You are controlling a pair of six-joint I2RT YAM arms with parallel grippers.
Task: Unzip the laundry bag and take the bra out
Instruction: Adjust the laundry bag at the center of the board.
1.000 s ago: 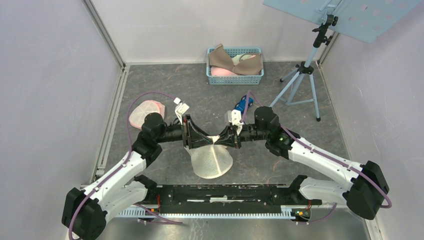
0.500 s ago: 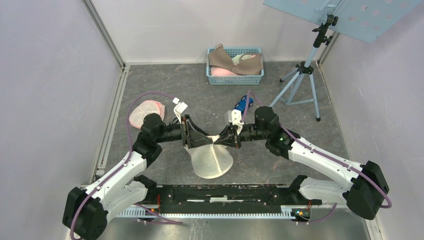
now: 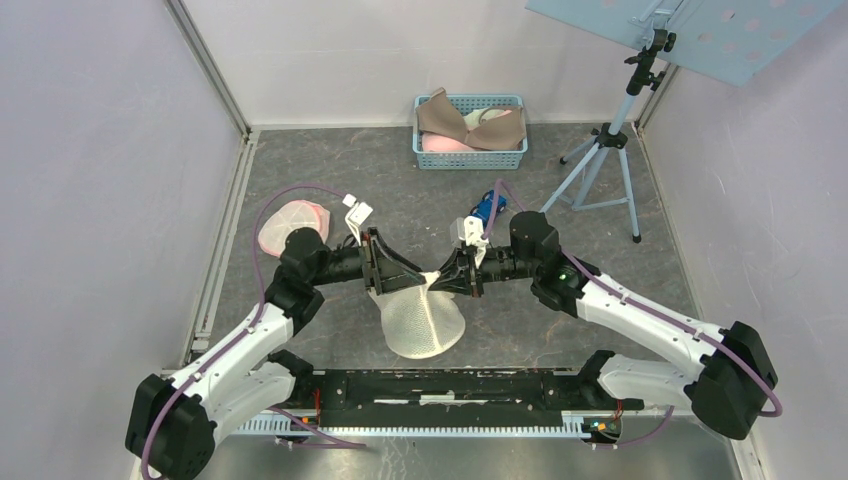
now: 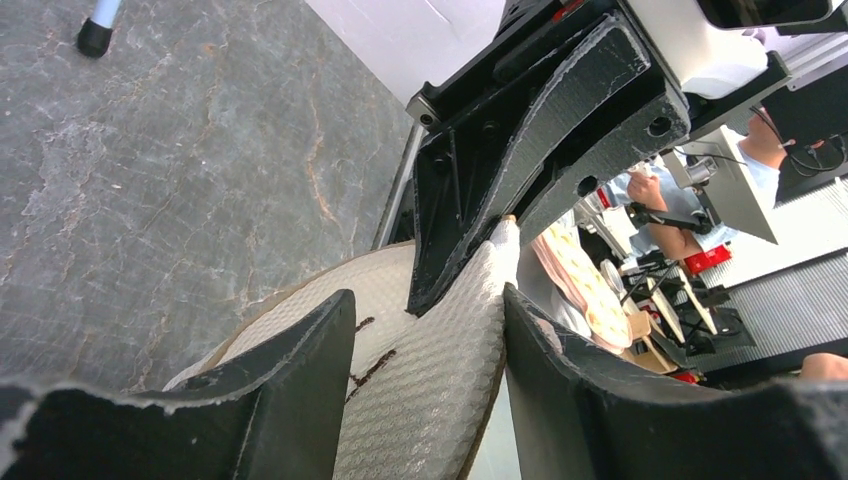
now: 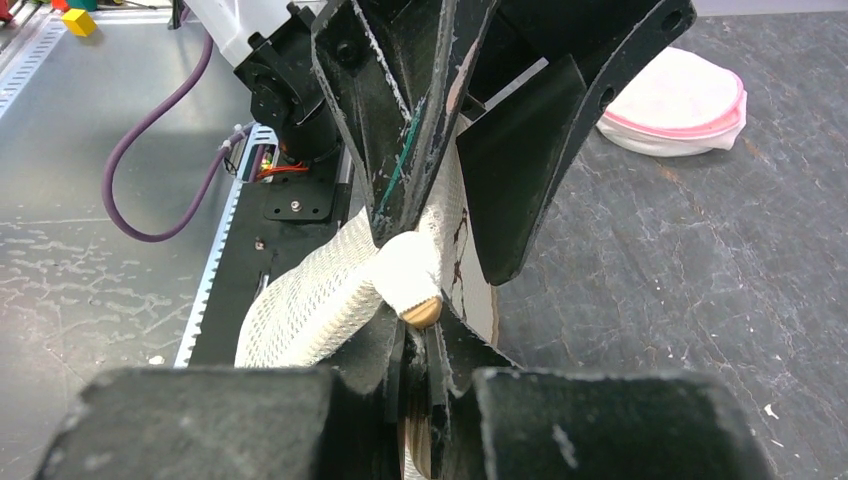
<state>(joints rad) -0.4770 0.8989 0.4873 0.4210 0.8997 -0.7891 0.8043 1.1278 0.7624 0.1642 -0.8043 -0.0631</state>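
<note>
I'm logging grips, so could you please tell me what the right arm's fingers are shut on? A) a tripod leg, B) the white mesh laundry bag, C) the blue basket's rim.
B: in the right wrist view the right fingers pinch a bunched corner of the white mesh laundry bag.

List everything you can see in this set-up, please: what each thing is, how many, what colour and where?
mesh laundry bag: one, white, middle of the table, its top lifted
second mesh bag: one, white with a pink rim, lying at the left, beyond the left arm
basket: one, blue, at the back of the table
bras: at least three, brown, pink and white, in the basket
tripod: one, pale blue, back right
panel: one, blue, on top of the tripod
table: one, mottled grey
cables: two, purple, one along each arm
left hand: one, black, open, at the bag's top
right hand: one, black, shut on the bag's top
</note>
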